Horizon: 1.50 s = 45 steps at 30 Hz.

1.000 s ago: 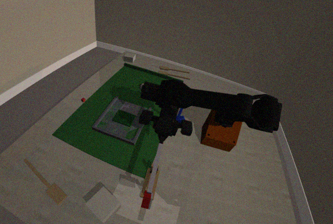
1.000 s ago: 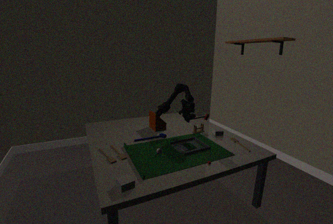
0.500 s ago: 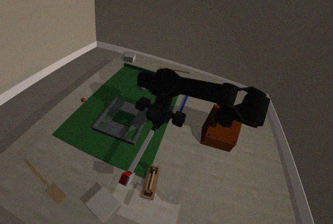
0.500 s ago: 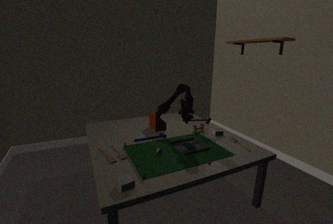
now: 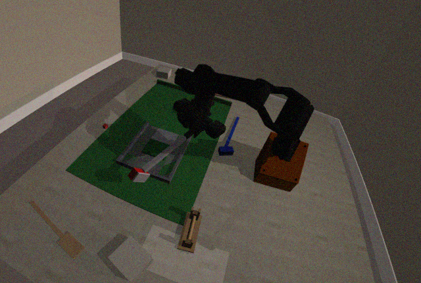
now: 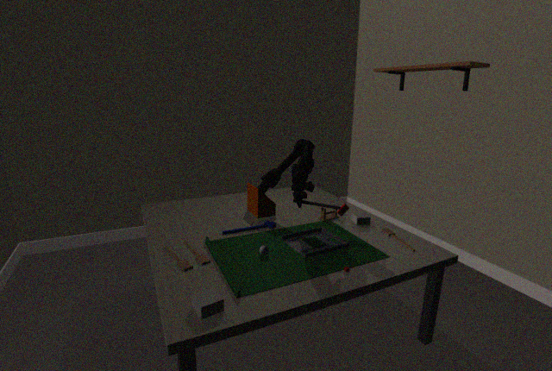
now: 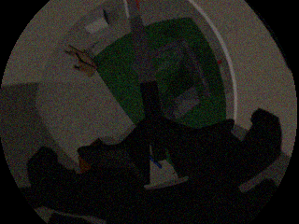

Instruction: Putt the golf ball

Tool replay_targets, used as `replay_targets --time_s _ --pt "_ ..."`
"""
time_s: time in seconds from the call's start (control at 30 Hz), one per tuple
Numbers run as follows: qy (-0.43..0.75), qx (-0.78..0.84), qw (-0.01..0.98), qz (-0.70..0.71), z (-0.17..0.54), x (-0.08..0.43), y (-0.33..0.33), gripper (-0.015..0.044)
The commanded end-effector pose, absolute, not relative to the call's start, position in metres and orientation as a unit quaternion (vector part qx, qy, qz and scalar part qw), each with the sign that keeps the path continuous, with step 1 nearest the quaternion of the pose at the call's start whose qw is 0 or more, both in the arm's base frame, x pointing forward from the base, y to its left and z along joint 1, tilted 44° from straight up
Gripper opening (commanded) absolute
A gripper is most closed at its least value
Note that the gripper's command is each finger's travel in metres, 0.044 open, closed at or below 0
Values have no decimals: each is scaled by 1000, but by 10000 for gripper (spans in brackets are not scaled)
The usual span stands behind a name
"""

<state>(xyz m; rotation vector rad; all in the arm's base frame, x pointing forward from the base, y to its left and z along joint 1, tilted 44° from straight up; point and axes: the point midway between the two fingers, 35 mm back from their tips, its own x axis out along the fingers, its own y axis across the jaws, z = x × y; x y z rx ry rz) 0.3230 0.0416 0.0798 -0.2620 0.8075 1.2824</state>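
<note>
Top view: your black claw (image 5: 190, 132) is closed on the grey shaft of the red-headed putter (image 5: 138, 174).
You see the putter lifted, slanting across the grey raised frame (image 5: 135, 152) on the green flat mat (image 5: 159, 110). In the exterior view, the small white golf ball (image 6: 263, 249) lies on the mat, apart from the putter.

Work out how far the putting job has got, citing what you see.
Done: the red putter is off its wooden rack, gripped by the tool. In hand: it hangs above the mat. Left: strike the golf ball, sitting on the flat mat, up the ramp onto the raised green.
</note>
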Motion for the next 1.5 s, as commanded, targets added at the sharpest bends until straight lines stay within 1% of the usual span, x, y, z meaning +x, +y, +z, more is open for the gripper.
replay_targets --time_s 0.0,0.37,0.7,1.07,1.47 --pt "401 -89 728 549 61 333 13 0" --pt "478 -20 733 483 17 343 -47 0" --pt "539 48 727 422 -26 338 -102 0" --pt "595 126 710 356 -76 316 -156 0" --pt "642 213 678 286 -133 276 -204 0"
